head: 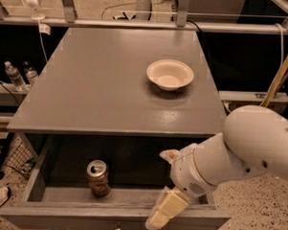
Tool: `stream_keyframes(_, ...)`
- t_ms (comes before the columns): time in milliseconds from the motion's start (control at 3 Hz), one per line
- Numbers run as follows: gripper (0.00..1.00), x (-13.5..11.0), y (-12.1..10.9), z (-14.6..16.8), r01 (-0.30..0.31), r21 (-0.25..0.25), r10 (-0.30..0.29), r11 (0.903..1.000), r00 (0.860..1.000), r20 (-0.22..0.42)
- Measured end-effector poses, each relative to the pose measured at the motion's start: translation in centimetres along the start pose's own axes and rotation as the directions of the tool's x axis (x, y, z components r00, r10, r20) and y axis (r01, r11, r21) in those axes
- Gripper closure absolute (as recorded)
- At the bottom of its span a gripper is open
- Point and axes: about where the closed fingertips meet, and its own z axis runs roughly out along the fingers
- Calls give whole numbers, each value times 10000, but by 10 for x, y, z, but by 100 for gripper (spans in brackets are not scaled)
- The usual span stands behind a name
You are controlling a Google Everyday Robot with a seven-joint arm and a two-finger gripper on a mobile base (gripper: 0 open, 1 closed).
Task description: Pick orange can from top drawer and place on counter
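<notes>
I've got the gripper [160, 189] over the right side of the top drawer [82, 216], fingers spread wide. The orange can [98, 178] stands upright to its left, not touching.

1. This is looking like a robotics lab: a metal rail [138, 24] and cables [118, 14] are running along 12 o'clock behind the counter [102, 86].
2. Plastic bottles [14, 76] are standing at 9 o'clock, and speckled floor [254, 215] is showing at 4 o'clock.
3. The gripper [167, 184] is hanging at 6 o'clock, fingers apart, over the top drawer [82, 216].
</notes>
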Motion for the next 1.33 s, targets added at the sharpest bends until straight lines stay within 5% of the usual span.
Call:
stream_keyframes(667, 0, -18, -23, 50, -227, -411, 284, 9989, 9889, 1455)
stream_keyframes(1333, 0, -41, -37, 91, -565, -174, 589, 9983, 9742, 2177)
